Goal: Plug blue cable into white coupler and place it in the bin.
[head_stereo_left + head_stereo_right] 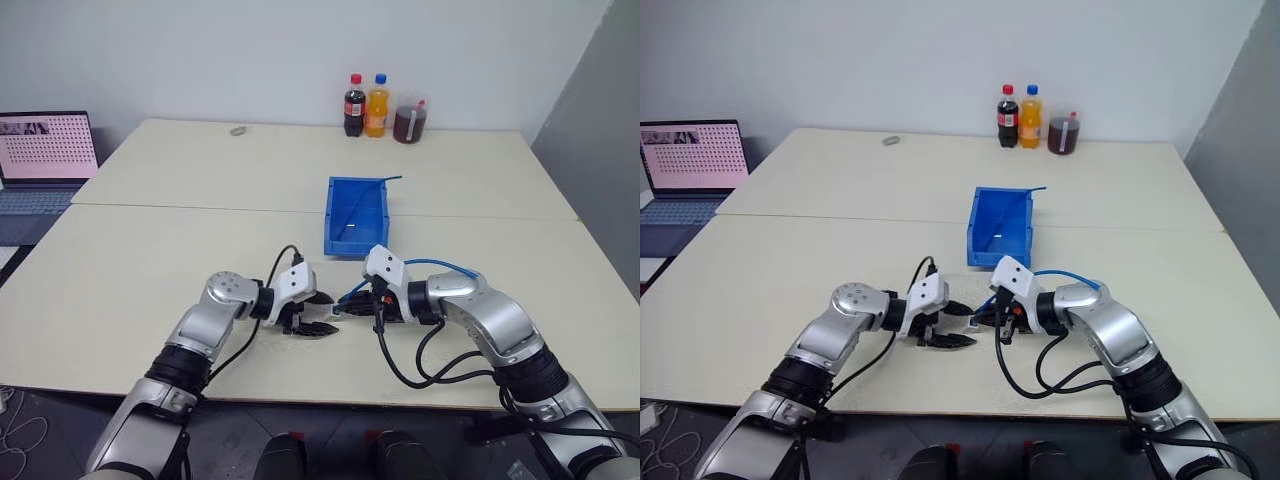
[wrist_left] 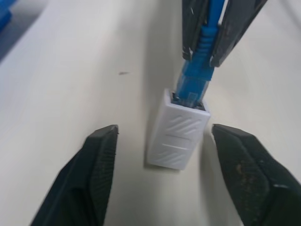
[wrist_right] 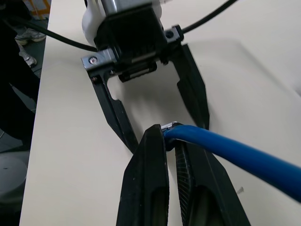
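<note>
Now your left gripper is spread wide around the white coupler, not touching; blue cable is plugged in, right gripper clamped on it, low over counter near bin.

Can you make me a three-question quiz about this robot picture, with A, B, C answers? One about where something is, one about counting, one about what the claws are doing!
1. Where is the bin?
A. on the table beyond the grippers
B. on the laptop
C. on the floor

2. How many bottles with caps stand at the far edge of the table?
A. five
B. none
C. two

3. What is the left gripper doing?
A. squeezing the bin
B. open, a finger on each side of the white coupler
C. holding a bottle

Answers:
1 A, it sits past both grippers.
2 C, a dark bottle and an orange bottle.
3 B, while the right gripper pinches the blue cable plugged into the coupler.
</note>
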You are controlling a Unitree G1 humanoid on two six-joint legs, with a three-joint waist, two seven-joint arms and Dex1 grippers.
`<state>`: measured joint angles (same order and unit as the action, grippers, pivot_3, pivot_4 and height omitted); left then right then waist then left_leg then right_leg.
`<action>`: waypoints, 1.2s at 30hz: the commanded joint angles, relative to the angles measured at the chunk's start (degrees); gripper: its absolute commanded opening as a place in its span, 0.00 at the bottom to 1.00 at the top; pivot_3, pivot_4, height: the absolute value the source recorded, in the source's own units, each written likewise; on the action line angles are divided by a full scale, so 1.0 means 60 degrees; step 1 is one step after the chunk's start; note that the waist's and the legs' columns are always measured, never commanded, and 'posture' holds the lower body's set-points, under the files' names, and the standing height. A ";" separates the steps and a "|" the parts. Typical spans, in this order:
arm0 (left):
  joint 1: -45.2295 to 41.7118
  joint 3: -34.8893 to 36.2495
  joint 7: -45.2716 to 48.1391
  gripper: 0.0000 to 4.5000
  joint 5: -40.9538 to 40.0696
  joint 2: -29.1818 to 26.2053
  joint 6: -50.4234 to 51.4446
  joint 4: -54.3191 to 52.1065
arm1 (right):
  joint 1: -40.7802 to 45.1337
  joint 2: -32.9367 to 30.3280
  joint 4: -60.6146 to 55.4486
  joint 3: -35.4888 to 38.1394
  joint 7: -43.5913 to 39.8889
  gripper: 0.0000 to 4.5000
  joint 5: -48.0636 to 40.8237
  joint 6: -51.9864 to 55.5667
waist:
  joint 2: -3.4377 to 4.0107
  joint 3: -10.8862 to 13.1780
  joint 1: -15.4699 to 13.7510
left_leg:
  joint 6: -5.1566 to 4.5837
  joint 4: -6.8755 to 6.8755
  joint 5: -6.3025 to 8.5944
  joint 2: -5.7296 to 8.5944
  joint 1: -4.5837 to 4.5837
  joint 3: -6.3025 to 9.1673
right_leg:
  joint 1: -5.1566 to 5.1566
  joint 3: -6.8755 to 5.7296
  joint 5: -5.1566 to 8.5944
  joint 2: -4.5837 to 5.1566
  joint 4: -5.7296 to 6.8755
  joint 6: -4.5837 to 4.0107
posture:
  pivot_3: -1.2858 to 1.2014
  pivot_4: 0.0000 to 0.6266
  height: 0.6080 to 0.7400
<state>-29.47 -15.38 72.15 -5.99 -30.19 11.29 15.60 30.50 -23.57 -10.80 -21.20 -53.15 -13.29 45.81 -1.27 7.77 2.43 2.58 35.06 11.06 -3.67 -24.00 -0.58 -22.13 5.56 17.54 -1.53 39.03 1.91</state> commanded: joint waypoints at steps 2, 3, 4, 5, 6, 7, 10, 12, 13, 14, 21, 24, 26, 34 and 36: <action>0.0062 0.0486 -0.0254 0.97 -0.0263 -0.0266 -0.0153 -0.0669 | -0.0058 0.0060 -0.0200 0.0181 0.0231 0.00 -0.0360 0.0514 | -0.0004 0.0012 0.0047 | 0.0000 -0.0022 0.0000 -0.0002 -0.0005 0.0003 | -0.0013 -0.0003 0.0011 -0.0007 0.0000 -0.0018 | 0.52 0.24 1.00; 0.0107 0.0589 -0.0362 1.00 -0.0302 -0.0306 -0.0183 -0.0796 | -0.0024 0.0119 -0.0371 0.0398 0.0332 0.00 -0.0550 0.0668 | -0.0004 0.0023 0.0055 | 0.0000 -0.0024 0.0000 -0.0005 -0.0012 0.0008 | -0.0019 -0.0006 0.0017 -0.0012 0.0001 -0.0024 | 0.52 0.24 1.00; 0.0153 0.0657 -0.0432 1.00 -0.0331 -0.0334 -0.0187 -0.0911 | -0.0015 0.0152 -0.0513 0.0552 0.0401 0.00 -0.0686 0.0785 | -0.0004 0.0037 0.0061 | 0.0000 -0.0025 0.0000 -0.0006 -0.0023 0.0020 | -0.0025 -0.0010 0.0019 -0.0015 0.0001 -0.0027 | 0.52 0.24 1.00; 0.0205 0.0719 -0.0467 1.00 -0.0382 -0.0371 -0.0121 -0.1045 | -0.0011 0.0193 -0.0670 0.0727 0.0480 0.00 -0.0838 0.0931 | -0.0004 0.0048 0.0064 | -0.0001 -0.0025 0.0001 -0.0005 -0.0031 0.0026 | -0.0029 -0.0015 0.0025 -0.0017 0.0001 -0.0029 | 0.52 0.24 1.00; 0.0304 0.0889 -0.0530 1.00 -0.0486 -0.0467 0.0032 -0.1311 | 0.0047 0.0243 -0.0984 0.1109 0.0631 0.00 -0.1102 0.1182 | -0.0008 0.0076 0.0067 | -0.0001 -0.0025 0.0001 -0.0005 -0.0038 0.0029 | -0.0032 -0.0016 0.0026 -0.0017 0.0001 -0.0028 | 0.52 0.24 1.00; 0.0427 0.1114 -0.0616 1.00 -0.0643 -0.0585 0.0247 -0.1634 | 0.0170 0.0309 -0.1327 0.1632 0.0825 0.00 -0.1452 0.1510 | -0.0009 0.0117 0.0084 | 0.0000 -0.0025 0.0000 -0.0004 -0.0044 0.0035 | -0.0033 -0.0020 0.0027 -0.0017 0.0001 -0.0028 | 0.52 0.24 1.00; 0.0761 0.1681 -0.0926 1.00 -0.1102 -0.0862 0.1016 -0.2555 | 0.0668 0.0499 -0.1839 0.2980 0.1437 0.00 -0.2180 0.2245 | -0.0010 0.0191 0.0086 | 0.0001 -0.0019 0.0000 -0.0006 -0.0087 0.0046 | -0.0064 -0.0032 0.0027 -0.0013 0.0003 -0.0027 | 0.52 0.24 1.00; 0.0965 0.1984 -0.1127 1.00 -0.1356 -0.1038 0.1493 -0.3126 | 0.1167 0.0558 -0.1624 0.3677 0.1778 0.00 -0.2472 0.2406 | -0.0009 0.0224 0.0091 | 0.0002 -0.0014 -0.0001 -0.0004 -0.0118 0.0047 | -0.0095 -0.0036 0.0025 -0.0009 0.0009 -0.0025 | 0.52 0.24 1.00; 0.1038 0.2131 -0.1256 1.00 -0.1460 -0.1115 0.1700 -0.3364 | 0.1467 0.0538 -0.1359 0.3914 0.1889 0.00 -0.2535 0.2381 | -0.0009 0.0225 0.0086 | 0.0003 -0.0014 -0.0002 -0.0003 -0.0127 0.0049 | -0.0102 -0.0038 0.0022 -0.0008 0.0010 -0.0021 | 0.52 0.24 1.00; 0.1081 0.2236 -0.1370 1.00 -0.1516 -0.1166 0.1844 -0.3524 | 0.1706 0.0505 -0.1098 0.4030 0.1953 0.00 -0.2552 0.2314 | -0.0009 0.0227 0.0089 | 0.0003 -0.0014 -0.0002 -0.0001 -0.0127 0.0052 | -0.0102 -0.0050 0.0023 -0.0003 0.0009 -0.0021 | 0.52 0.24 1.00; 0.0909 0.2305 -0.1754 1.00 -0.1603 -0.1376 0.2114 -0.3710 | 0.3974 0.0716 0.3315 0.3254 0.2251 0.00 -0.1093 -0.0163 | -0.0005 0.0248 0.0143 | 0.0002 -0.0013 -0.0002 0.0003 -0.0126 0.0040 | -0.0105 -0.0042 0.0018 0.0000 0.0008 -0.0017 | 0.52 0.24 1.00; 0.0781 0.2236 -0.1768 1.00 -0.1520 -0.1391 0.1879 -0.3426 | 0.4817 0.0716 0.5416 0.2767 0.1893 0.15 -0.0419 -0.1314 | -0.0006 0.0250 0.0141 | 0.0002 -0.0017 -0.0003 0.0002 -0.0130 0.0020 | -0.0126 -0.0027 -0.0009 -0.0001 0.0011 -0.0056 | 0.52 0.24 1.00; 0.0735 0.2223 -0.1763 1.00 -0.1476 -0.1389 0.1724 -0.3240 | 0.5216 0.0641 0.6405 0.2606 0.1646 0.23 -0.0123 -0.1855 | -0.0006 0.0250 0.0136 | 0.0002 -0.0017 -0.0003 0.0001 -0.0139 0.0011 | -0.0137 -0.0021 -0.0012 -0.0001 0.0011 -0.0061 | 0.52 0.24 1.00; 0.0870 0.2309 -0.1639 1.00 -0.1366 -0.1518 0.0970 -0.2408 | 0.5093 -0.0973 0.6666 0.1999 -0.0399 0.65 0.0391 -0.1895 | -0.0004 0.0258 0.0020 | 0.0007 -0.0019 -0.0001 0.0013 -0.0173 -0.0036 | -0.0178 -0.0006 -0.0012 0.0034 0.0010 -0.0066 | 0.52 0.24 1.00; 0.0879 0.2367 -0.1595 1.00 -0.1421 -0.1581 0.0967 -0.2218 | 0.4692 -0.1438 0.5883 0.1997 -0.0829 0.73 0.0259 -0.1478 | -0.0004 0.0258 -0.0020 | 0.0007 -0.0019 -0.0001 0.0012 -0.0174 -0.0036 | -0.0179 -0.0007 -0.0012 0.0036 0.0009 -0.0066 | 0.52 0.24 1.00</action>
<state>-24.22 -2.31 62.09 -14.15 -38.69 18.15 1.94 60.01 -29.93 30.35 -9.76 -54.81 -10.38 34.92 -1.29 9.31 2.31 2.62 34.94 11.06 -3.59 -25.05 -0.80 -23.20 5.53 17.47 -1.32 39.08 1.51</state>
